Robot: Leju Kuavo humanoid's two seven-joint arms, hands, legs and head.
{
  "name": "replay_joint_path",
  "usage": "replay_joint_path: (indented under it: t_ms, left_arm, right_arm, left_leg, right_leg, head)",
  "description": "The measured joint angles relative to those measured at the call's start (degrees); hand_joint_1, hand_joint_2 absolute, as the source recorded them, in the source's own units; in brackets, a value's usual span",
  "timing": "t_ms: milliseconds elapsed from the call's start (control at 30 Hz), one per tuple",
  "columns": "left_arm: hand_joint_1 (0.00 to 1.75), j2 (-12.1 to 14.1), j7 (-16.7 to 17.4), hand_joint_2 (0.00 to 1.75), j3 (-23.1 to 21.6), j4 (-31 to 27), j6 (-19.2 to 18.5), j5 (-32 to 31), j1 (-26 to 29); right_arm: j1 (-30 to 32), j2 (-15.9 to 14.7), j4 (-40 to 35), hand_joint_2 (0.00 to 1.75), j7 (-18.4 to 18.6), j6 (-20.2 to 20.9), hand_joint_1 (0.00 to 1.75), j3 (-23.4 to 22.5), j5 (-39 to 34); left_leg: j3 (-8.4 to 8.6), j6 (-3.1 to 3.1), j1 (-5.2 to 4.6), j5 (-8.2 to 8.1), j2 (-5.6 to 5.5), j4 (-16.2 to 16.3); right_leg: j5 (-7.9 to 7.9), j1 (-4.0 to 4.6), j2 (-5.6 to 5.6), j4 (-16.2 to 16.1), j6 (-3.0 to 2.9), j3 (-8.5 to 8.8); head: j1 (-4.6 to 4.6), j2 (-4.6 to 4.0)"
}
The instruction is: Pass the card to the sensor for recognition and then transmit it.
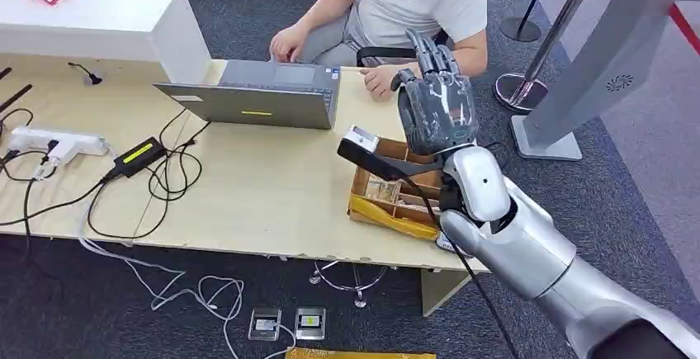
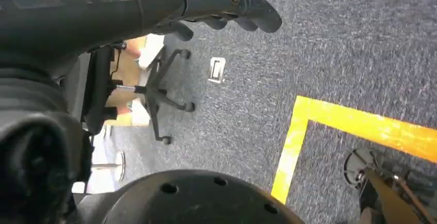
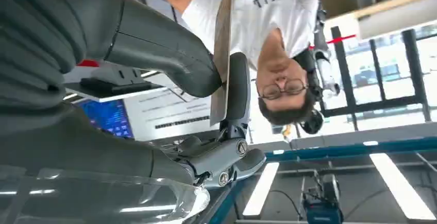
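The counter (image 1: pixel 248 186), pale wood, spans the left and middle of the head view, with dark grey carpet (image 1: pixel 652 128) around it. A person (image 1: pixel 413 0) in a white printed shirt sits at its far side, one hand on the open grey laptop (image 1: pixel 256 95), the other resting on the counter edge just right of it. A white box (image 1: pixel 99 16) stands at the far left of the counter, and a grey panel on a flat base (image 1: pixel 594 70) leans up from the floor at the far right.

The silver right arm (image 1: pixel 528 252) comes in from the near right, its right hand (image 1: pixel 436 99) raised upright above the counter's right end, palm toward the person. In the right wrist view the thumb and one of the fingers (image 3: pixel 238 87) pinch the card (image 3: pixel 222 49), a thin plate seen edge-on, held in the air in front of the person.

Below the arm a brown cardboard tray (image 1: pixel 388 194) sits at the counter's near right edge, with the arm's white-headed wrist camera jutting out over its left end. A power strip (image 1: pixel 49 143), a black adapter (image 1: pixel 139 155) and loops of cable lie on the counter's left part.

The left hand (image 2: pixel 227 5) hangs over the carpet, fingers extended with nothing in them, near a yellow floor line (image 2: pixel 309 126) and an office chair base (image 2: pixel 160 92).
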Motion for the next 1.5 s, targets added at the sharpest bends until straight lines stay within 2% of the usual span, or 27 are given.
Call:
replay_joint_path:
  t_ms: [400, 967, 1000, 1033, 1067, 1100, 1300, 1500]
  left_arm:
    - [0.0, 0.4, -0.2, 0.0, 0.0, 0.0, -0.9, 0.0, 0.1]
    - [0.0, 1.2, -0.9, 0.0, 0.0, 0.0, -2.4, -0.7, 0.3]
    - [0.0, 1.2, -0.8, 0.0, 0.0, 0.0, -2.4, -0.7, 0.3]
    - [0.0, 1.2, -0.7, 0.0, 0.0, 0.0, -2.5, -0.7, 0.3]
    - [0.0, 1.2, -0.7, 0.0, 0.0, 0.0, -2.6, -0.7, 0.3]
    - [0.0, 1.2, -0.7, 0.0, 0.0, 0.0, -2.6, -0.7, 0.3]
    - [0.0, 1.3, -0.7, 0.0, 0.0, 0.0, -2.8, -0.8, 0.3]
    - [0.0, 1.3, -0.6, 0.0, 0.0, 0.0, -2.8, -1.0, 0.3]
  right_arm:
    - [-0.9, 3.6, 7.2, 1.75, -1.7, -1.0, 1.75, 0.7, -1.9]
    - [-0.7, 2.9, 12.8, 1.75, -0.7, -1.1, 1.75, 1.2, -2.7]
    - [-0.7, 2.8, 13.0, 1.75, -0.6, -1.1, 1.4, 1.2, -2.8]
    - [-0.7, 2.7, 13.2, 1.75, -0.6, -1.1, 0.77, 1.2, -2.9]
    - [-0.7, 2.6, 13.4, 1.75, -0.6, -1.1, 0.31, 1.2, -2.9]
    - [-0.7, 2.6, 13.7, 1.75, -0.5, -1.1, 0.0, 1.2, -2.9]
    - [-0.7, 2.1, 14.6, 1.75, 1.2, -3.3, 0.0, 1.0, -1.6]
    - [-0.7, 2.0, 15.3, 1.75, 1.7, -2.7, 0.0, 0.9, -0.7]
  left_leg:
    - [-0.01, 0.0, 0.0, 0.0, -0.01, 0.0]
    - [-0.01, -0.02, -0.01, -0.01, 0.03, 0.0]
    - [-0.01, -0.02, -0.01, -0.01, 0.03, 0.0]
    - [-0.01, -0.02, -0.01, -0.02, 0.03, 0.0]
    - [-0.01, -0.02, -0.01, -0.01, 0.03, 0.0]
    - [-0.01, -0.02, -0.01, -0.01, 0.03, 0.0]
    - [-0.01, -0.02, 0.0, -0.01, 0.03, 0.0]
    - [-0.01, -0.02, 0.0, -0.02, 0.02, 0.0]
  right_leg:
    - [-0.01, 0.0, -0.02, 0.0, -0.02, -0.02]
    - [-0.01, 0.0, 0.01, 0.0, -0.02, -0.07]
    - [-0.01, 0.0, 0.01, 0.0, -0.02, -0.07]
    - [-0.01, 0.0, 0.01, 0.0, -0.02, -0.07]
    - [-0.01, 0.0, 0.01, 0.0, -0.02, -0.07]
    - [-0.01, 0.0, 0.01, 0.0, -0.02, -0.07]
    - [-0.01, 0.0, 0.01, 0.0, -0.02, -0.07]
    - [-0.01, 0.0, 0.0, 0.0, -0.02, -0.07]
  head:
    - [0.0, 0.0]
    - [0.0, 0.0]
    - [-0.02, 0.0]
    - [0.0, 0.02]
    - [0.0, 0.02]
    - [0.0, 0.0]
    - [0.0, 0.0]
    - [0.0, 0.0]
